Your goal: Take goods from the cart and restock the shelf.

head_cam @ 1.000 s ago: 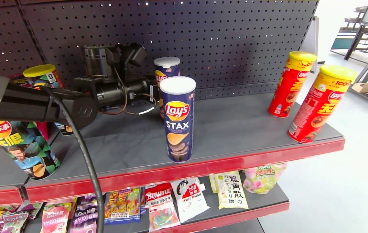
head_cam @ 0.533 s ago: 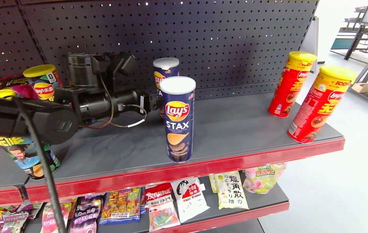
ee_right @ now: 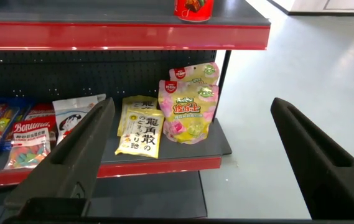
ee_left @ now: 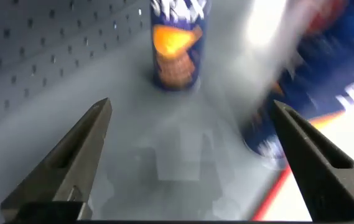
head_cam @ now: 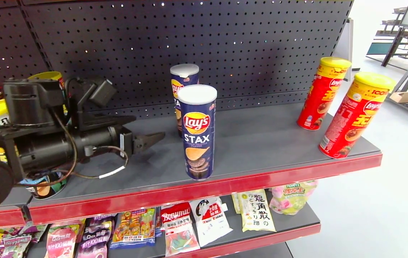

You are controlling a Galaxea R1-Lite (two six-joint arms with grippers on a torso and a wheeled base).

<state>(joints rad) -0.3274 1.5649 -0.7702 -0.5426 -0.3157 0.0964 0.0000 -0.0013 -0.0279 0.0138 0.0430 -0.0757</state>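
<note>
**Left claw empty beside the blue cans: time to fetch the next item**

At the left end of the shelf (head_cam: 261,143), a yellow-lidded can (head_cam: 46,75) sits half hidden behind your left arm. Your left claw (head_cam: 149,126) hangs low over the shelf, spread wide with nothing between its fingers, and it stands apart from the blue cans on their left. The left wrist view (ee_left: 190,106) confirms the gap.

Next come the two dark blue cans, both upright. The rear blue can (head_cam: 184,77) stands near the pegboard (head_cam: 261,53), and the front blue can (head_cam: 197,132) is near the red lip. Well to the right stand two red cans (head_cam: 323,94) with yellow lids.

Your right claw (ee_right: 192,102) is also spread and empty, facing the snack bags (ee_right: 186,112) on the lower shelf (ee_right: 164,165).

The placing step looks finished. Your next move is probably a trip to the cart. Draw the left arm clear without brushing the front blue can, which looks tall and easy to tip.
</note>
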